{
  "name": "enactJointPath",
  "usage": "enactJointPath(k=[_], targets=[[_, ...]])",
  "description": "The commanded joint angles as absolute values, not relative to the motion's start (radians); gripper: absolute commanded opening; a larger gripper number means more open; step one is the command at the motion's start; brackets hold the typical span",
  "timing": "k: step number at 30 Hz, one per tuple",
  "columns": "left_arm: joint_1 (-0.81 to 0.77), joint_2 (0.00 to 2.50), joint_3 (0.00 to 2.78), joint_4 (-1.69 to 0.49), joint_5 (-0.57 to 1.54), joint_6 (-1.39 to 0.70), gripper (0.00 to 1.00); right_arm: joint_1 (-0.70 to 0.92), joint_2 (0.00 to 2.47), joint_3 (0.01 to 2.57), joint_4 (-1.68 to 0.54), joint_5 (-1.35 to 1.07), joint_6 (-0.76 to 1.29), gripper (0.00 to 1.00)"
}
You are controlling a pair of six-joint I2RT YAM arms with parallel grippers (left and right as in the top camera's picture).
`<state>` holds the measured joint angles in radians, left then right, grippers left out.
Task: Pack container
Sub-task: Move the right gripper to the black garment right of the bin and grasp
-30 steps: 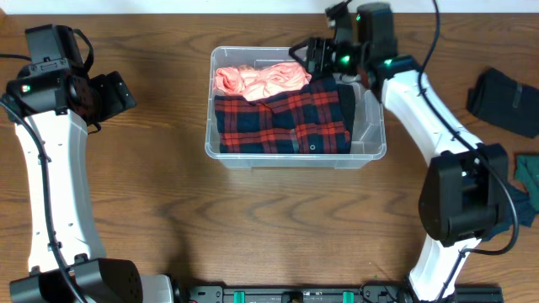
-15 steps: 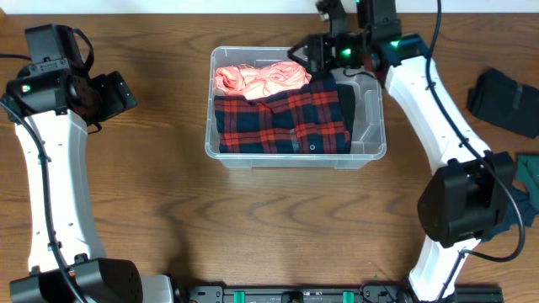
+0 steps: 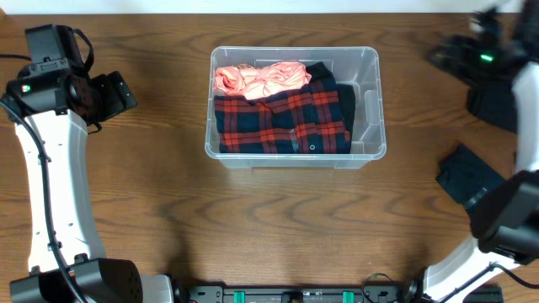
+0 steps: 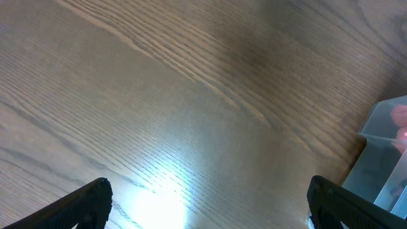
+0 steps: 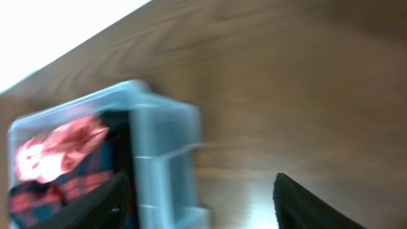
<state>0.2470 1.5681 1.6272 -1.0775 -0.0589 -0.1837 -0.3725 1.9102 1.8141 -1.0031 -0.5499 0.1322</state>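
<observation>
Right gripper [image 3: 449, 57]: fingers spread wide in the wrist view, nothing between them. Half a second ago it hung at the container's back right corner. It now sits well to the right of it near the table's far edge, motion-blurred. The right arm now runs up the frame's right edge.

Left gripper [image 3: 116, 93]: fingers apart, empty, over bare table [image 3: 269, 227] left of the container. Pose unchanged.

Container [image 3: 371, 101]: one, back centre of the table, not shifted. Inside, three garments:
- one pink garment [image 3: 261, 78] at the back
- one red-and-navy plaid shirt [image 3: 282, 122] in front of it
- one black garment [image 3: 344, 99] along the right side

On the table to the right: two dark cloths, one [image 3: 487, 105] beside the right arm, one [image 3: 468, 173] nearer the front.
</observation>
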Motion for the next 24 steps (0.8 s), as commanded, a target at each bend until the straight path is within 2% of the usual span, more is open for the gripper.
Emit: enactJointPath(k=[1, 2, 3, 4, 6, 14, 18, 24], targets=[[0.252, 1.57, 1.626, -1.083, -0.06, -0.19, 0.98, -0.501, 1.886, 1.827, -1.026, -0.521, 0.08, 0.73], [0.252, 1.57, 1.626, -1.083, -0.06, -0.19, 0.98, -0.549, 1.887, 1.825, -1.029, -0.491, 0.069, 0.77], [0.252, 1.57, 1.626, -1.083, -0.06, -0.19, 0.98, -0.587, 1.888, 1.821, -1.028, -0.45, 0.07, 0.86], [0.252, 1.57, 1.626, -1.083, -0.06, -0.19, 0.98, -0.624, 1.892, 1.817, -1.023, -0.419, 0.07, 0.91], [0.252, 1.57, 1.626, -1.085, -0.06, -0.19, 0.98, -0.695, 1.906, 1.812, -1.012, -0.404, 0.068, 0.93], [0.252, 1.57, 1.626, -1.087, -0.06, -0.19, 0.98, -0.847, 2.008, 1.81, -0.93, -0.423, -0.067, 0.93], [0.252, 1.57, 1.626, -1.086, -0.06, -0.19, 0.98, -0.858, 2.069, 1.81, -0.882, -0.426, -0.176, 0.92], [0.252, 1.57, 1.626, -1.089, -0.06, -0.19, 0.98, -0.857, 2.168, 1.81, -0.768, -0.445, -0.2, 0.91]])
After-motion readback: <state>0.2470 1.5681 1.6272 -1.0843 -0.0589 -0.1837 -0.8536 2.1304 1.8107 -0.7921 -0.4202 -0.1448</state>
